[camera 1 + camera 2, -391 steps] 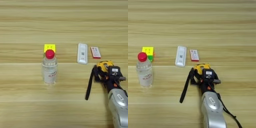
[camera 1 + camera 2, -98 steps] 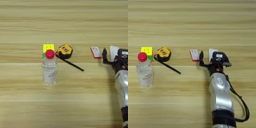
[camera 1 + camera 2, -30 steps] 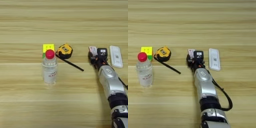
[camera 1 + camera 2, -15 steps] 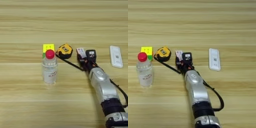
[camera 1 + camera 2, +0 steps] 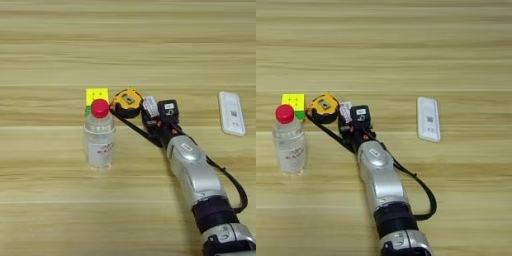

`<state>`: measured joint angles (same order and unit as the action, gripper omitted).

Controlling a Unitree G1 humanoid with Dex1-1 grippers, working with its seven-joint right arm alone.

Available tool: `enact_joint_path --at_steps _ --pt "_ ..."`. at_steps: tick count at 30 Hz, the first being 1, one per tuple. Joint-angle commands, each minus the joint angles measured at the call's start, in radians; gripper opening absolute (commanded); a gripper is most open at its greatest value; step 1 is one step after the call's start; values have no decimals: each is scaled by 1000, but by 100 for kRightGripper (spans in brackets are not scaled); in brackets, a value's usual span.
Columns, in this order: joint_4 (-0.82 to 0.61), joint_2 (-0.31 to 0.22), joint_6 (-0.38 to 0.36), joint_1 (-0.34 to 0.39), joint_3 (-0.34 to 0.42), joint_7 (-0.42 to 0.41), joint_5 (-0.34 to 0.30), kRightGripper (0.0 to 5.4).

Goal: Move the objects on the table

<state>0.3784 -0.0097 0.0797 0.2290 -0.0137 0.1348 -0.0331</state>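
**Right arm at the small box beside the tape measure**

I see my right gripper [image 5: 156, 116] reaching in over the wooden table [image 5: 50, 210], its black fingers around the small red-white box [image 5: 149, 105], which sits just right of the yellow-black tape measure [image 5: 127, 101]. The tape's black strap [image 5: 135, 131] trails toward my silver forearm [image 5: 192, 170]. A yellow-green puzzle cube [image 5: 96, 95] stands behind the clear red-capped bottle [image 5: 100, 135]. The white remote-like bar [image 5: 231, 113] lies well apart on the right.

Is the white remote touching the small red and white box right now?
Apart. Both views show bare table between the remote and the box, with the hand at the box.
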Motion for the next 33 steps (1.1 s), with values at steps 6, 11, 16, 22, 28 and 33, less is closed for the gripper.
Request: enact_joint_path --at_steps 6,11,16,22,28,33 --pt "0 -10 -24 48 9 -31 17 317" --pt "-1 -11 -32 48 9 -37 20 365" --pt "-64 -24 -50 27 8 -61 41 415" --pt "-164 -28 -38 -23 -3 -58 50 467" --pt "-349 -35 0 -127 -18 -48 50 528" --pt "-486 -45 -4 -234 -56 -11 43 535"
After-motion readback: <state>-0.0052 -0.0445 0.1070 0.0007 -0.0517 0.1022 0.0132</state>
